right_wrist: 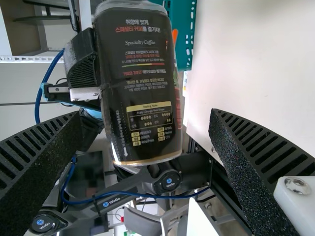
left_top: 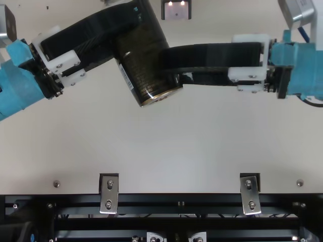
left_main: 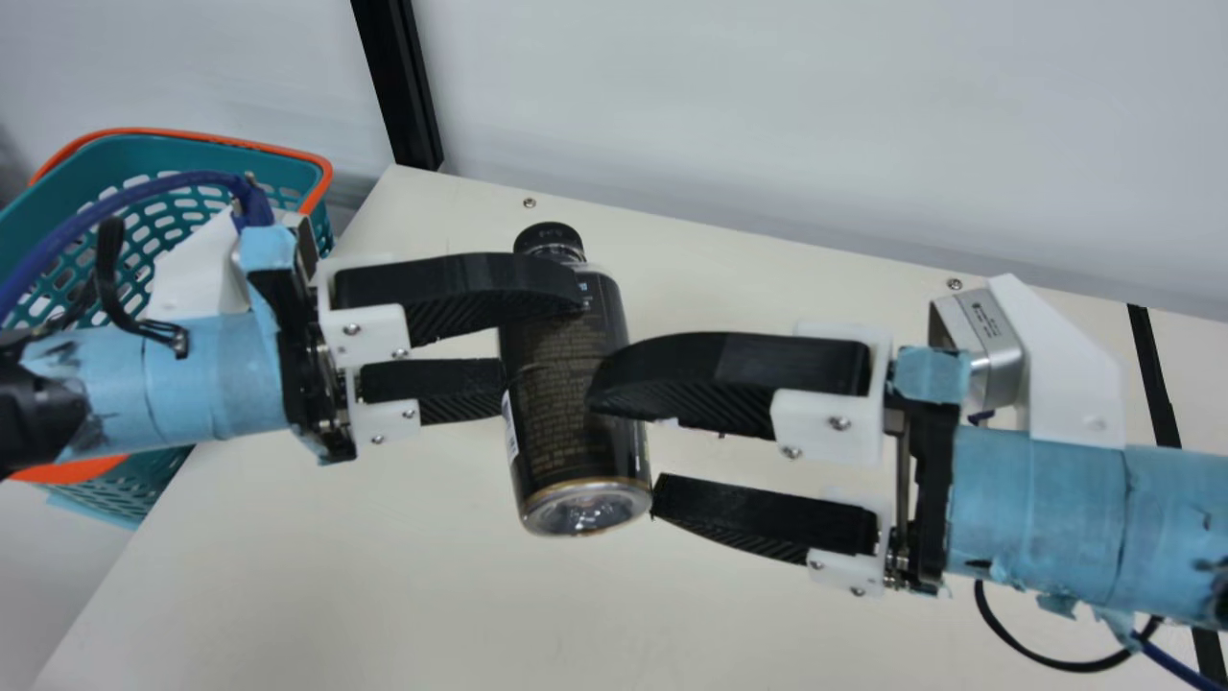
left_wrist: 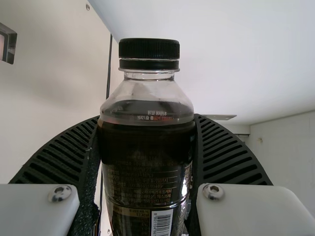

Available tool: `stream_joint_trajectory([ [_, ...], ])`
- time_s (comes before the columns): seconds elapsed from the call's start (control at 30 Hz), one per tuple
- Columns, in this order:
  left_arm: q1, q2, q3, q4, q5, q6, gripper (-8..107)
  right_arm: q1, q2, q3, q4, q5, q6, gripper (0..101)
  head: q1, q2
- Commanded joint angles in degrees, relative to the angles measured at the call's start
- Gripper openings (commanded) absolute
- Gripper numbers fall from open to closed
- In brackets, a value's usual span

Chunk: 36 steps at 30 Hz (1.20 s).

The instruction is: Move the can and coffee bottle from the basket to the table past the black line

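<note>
My left gripper is shut on the dark coffee bottle, which hangs tilted above the table, black cap away from the camera. In the left wrist view, the left gripper has a finger against each side of the coffee bottle. Opposite it, my right gripper stands open at the bottle's lower part, one finger overlapping it in the main view. Between the spread fingers of the right gripper, the right wrist view has the bottle's label side. The black line runs behind the right arm.
The teal basket with orange trim stands beyond the table's left edge, partly behind the left arm; its inside is mostly hidden. A black post rises at the table's far left corner. Metal brackets sit along the table's near edge.
</note>
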Motion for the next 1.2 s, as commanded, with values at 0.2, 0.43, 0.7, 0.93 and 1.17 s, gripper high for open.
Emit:
stream_joint_trajectory([
  [0.2, 0.0, 0.0, 0.0, 0.0, 0.0, 0.0, 10, 4.7, 2.6, -0.9, 2.9, -2.7, -0.2, 101, -0.2, -0.1],
  [0.43, 0.0, 0.0, 0.0, 0.0, 0.0, 0.0, 10, 7.1, 4.2, -1.7, 4.3, -4.0, -0.5, 101, -0.2, -0.1],
  [0.7, 0.0, 0.0, 0.0, 0.0, 0.0, 0.0, 10, 7.5, 4.4, -1.9, 4.6, -5.0, -0.5, 0, -0.2, -0.1],
  [0.93, 0.0, 0.0, 0.0, 0.0, 0.0, 0.0, 23, 7.5, 4.4, -1.9, 4.5, -5.0, -0.7, 0, -0.2, -0.1],
  [1.17, 1.2, -1.1, -1.0, 1.0, -1.4, -1.4, 90, 7.5, 4.4, -1.9, 4.5, -5.1, -0.7, 0, -0.2, -0.1],
])
